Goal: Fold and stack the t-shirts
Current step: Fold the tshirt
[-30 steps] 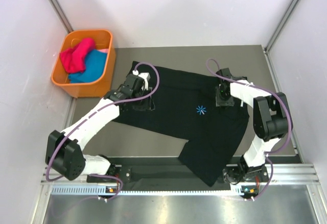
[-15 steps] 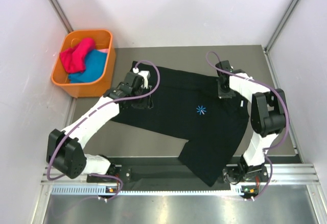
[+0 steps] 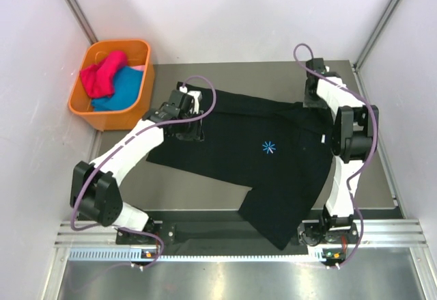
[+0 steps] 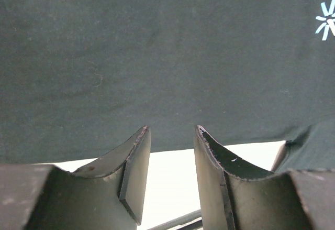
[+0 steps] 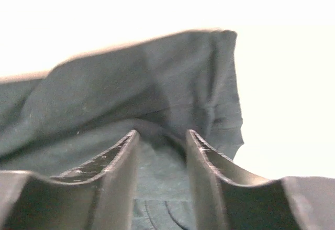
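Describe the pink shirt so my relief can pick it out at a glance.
At the far left corner of the grey table stands an orange plastic basket. The crumpled magenta-pink cloth t-shirt lies in it, toward its far left. Its vivid magenta sets it apart from the teal-blue cloth t-shirt beneath it.

Grey table (image 3: 259, 74) spreads under & beyond left end effector (image 3: 190, 130). Pale walls (image 3: 239, 13) stand well beyond it, plus L & R sides. Metal rail (image 3: 225, 254) at table's near edge, behind it. Bright, even light.
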Robot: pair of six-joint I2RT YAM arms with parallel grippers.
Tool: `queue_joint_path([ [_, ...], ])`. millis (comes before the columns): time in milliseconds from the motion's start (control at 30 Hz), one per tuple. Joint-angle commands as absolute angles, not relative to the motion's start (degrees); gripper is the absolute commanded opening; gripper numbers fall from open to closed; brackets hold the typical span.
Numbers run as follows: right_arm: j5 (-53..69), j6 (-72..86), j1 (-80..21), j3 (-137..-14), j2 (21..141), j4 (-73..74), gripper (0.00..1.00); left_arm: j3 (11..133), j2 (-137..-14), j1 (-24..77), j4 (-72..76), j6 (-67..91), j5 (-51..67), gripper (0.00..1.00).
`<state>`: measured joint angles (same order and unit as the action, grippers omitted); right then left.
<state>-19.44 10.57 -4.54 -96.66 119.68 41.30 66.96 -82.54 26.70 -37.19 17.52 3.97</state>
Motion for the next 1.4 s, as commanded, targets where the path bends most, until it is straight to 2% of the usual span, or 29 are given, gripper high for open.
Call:
queue_joint_path([
  [0, -18.03, 11.77, -3.96, -101.95, 118.84, 45.79, 0.44, 70.22, -84.37, 26.02, -37.79, 16.09, 5.01, 0.44],
  [33, -16.71, 12.04, -4.04, -101.43, 116.74, 45.97, 0.50, 70.40, -84.55, 26.02, -37.88, 15.82, 4.75, 0.44],
  [133, -8.11, 14.67, -4.04, -95.47, 110.07, 44.04, 0.57, 70.05, -84.81, 25.58, -37.53, 15.38, 4.74, 0.44],
  [267, -0.19, 21.68, -3.87, -85.45, 102.58, 38.16, 0.57, 69.43, -85.78, 24.08, -37.00, 15.73, 6.50, 0.44],
  [300, 6.00, 23.36, -3.69, -80.82, 101.35, 34.32, 0.57, 69.43, -85.87, 23.82, -36.83, 15.82, 6.94, 0.44],
  [433, 12.56, 32.68, -2.56, -69.28, 98.18, 21.50, 0.33, 69.52, -86.83, 22.50, -36.47, 15.91, 8.26, 0.44],
  [500, 16.58, 36.36, -1.59, -65.06, 98.35, 16.99, 0.27, 69.87, -87.19, 22.06, -36.65, 16.08, 9.31, 0.44],
  [700, 19.95, 38.76, 2.28, -63.63, 100.37, 13.71, 0.28, 68.65, -86.22, 21.36, -36.83, 15.29, 8.79, 0.44],
  [833, 20.21, 39.64, 3.25, -63.63, 101.69, 14.15, 0.38, 67.94, -85.52, 20.31, -36.30, 15.38, 8.79, 0.44],
  [1367, 19.25, 40.87, 4.22, -64.78, 104.33, 11.78, 0.40, 68.03, -86.22, 19.69, -36.21, 15.56, 10.11, 0.44],
])
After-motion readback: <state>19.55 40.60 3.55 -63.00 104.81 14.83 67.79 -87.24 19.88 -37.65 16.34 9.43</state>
